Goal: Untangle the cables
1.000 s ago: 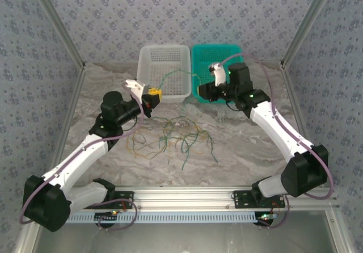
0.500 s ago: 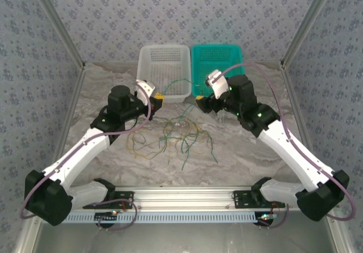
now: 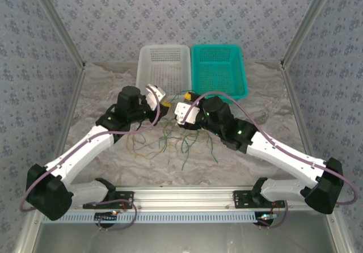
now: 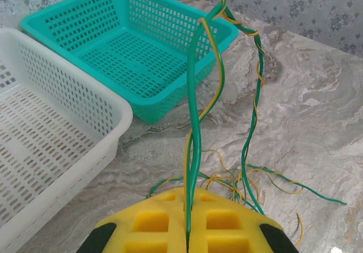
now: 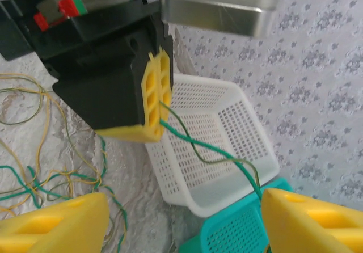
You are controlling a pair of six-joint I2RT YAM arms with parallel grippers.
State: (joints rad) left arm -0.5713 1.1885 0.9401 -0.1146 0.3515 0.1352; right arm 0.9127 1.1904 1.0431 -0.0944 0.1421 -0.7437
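A grey marbled tabletop (image 3: 255, 125) was enclosed by patterned walls, with two baskets set at its far edge. The left fingers (image 4: 170, 226) were closed on a few green and yellow cables (image 4: 195, 122), which were lifted above the surface. The remaining strands were spread in a loose tangle (image 3: 170, 136) at the middle of the tabletop, just on the near side of the baskets. The right fingers (image 5: 57, 224) were spread wide with nothing gripped, close beside the left ones, and a green strand was stretched across the gap. It was judged that a single strand would best be taken close to the left fingers, clamped firmly, and drawn away slowly so that no knot would be tightened. The white basket (image 3: 164, 66) on the left and the teal basket (image 3: 218, 71) on the right were both seen to be empty.
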